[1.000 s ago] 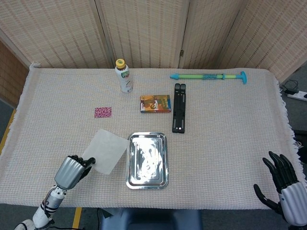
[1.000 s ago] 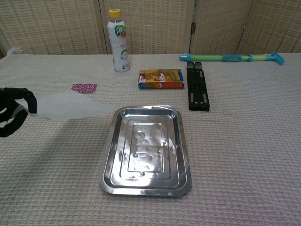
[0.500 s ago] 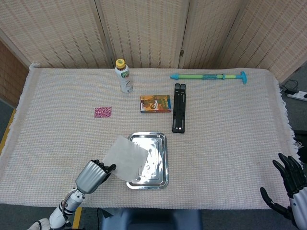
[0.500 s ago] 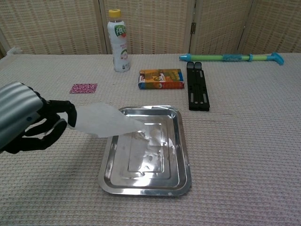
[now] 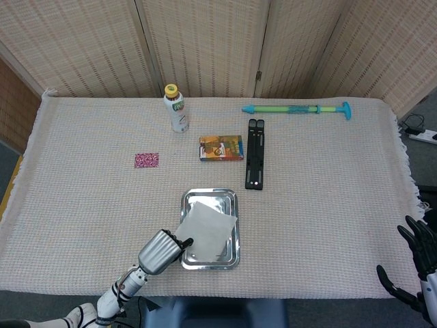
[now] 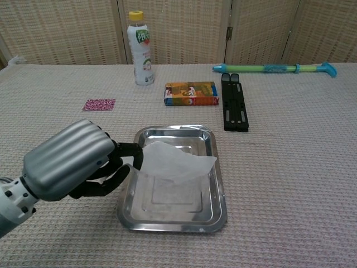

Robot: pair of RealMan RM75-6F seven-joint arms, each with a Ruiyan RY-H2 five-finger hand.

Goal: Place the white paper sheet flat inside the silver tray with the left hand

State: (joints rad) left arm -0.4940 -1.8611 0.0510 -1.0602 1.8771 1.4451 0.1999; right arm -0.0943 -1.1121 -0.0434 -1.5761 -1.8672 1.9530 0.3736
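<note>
My left hand [image 5: 162,251] [image 6: 75,161] pinches the left edge of the white paper sheet [image 5: 207,229] [image 6: 174,160] and holds it over the silver tray [image 5: 231,260] [image 6: 216,209]. The sheet hangs a little above the tray's floor, tilted, covering most of the tray's middle. The hand sits just left of the tray's left rim near the table's front edge. My right hand [image 5: 422,265] shows only at the lower right corner of the head view, fingers spread and holding nothing, far from the tray.
Behind the tray lie a colourful box [image 5: 221,147] [image 6: 191,93], a black folding stand [image 5: 255,162] [image 6: 234,108], a white bottle with a yellow cap [image 5: 177,108] [image 6: 140,48], a green-blue water gun [image 5: 295,108] [image 6: 274,68] and a small pink patch [image 5: 146,160] [image 6: 99,104].
My left hand has carried the sheet rightward from the tray's left side until it hangs over the tray's middle. The right hand has shifted slightly toward the frame corner.
</note>
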